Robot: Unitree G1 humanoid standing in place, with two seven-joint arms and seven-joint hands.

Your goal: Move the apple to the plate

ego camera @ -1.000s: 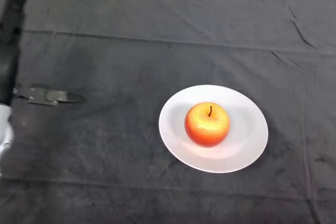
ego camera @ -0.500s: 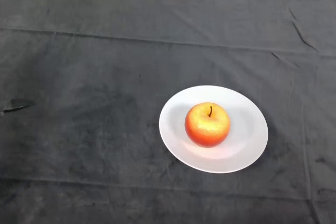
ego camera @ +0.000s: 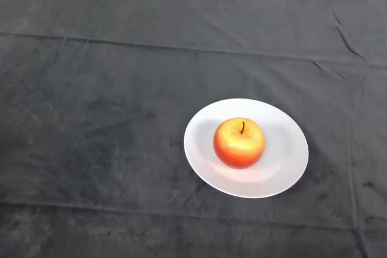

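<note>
Apple (ego camera: 239,143) sits upright, stem up, near middle of white plate (ego camera: 284,176), right of frame centre. Plate rests on dark cloth (ego camera: 109,89) over bench. By your view, task looks done.

Hand not in frame, so you cannot tell its state.

Risks from here, as judgement:
- Any new reach into frame could nudge plate or roll apple off.
- Cloth wrinkled; tugging it would shift plate.
- Apple round, rolls easily if plate is tilted.

Left arm and hand gone from view's left edge — last dark sliver vanished too.
</note>
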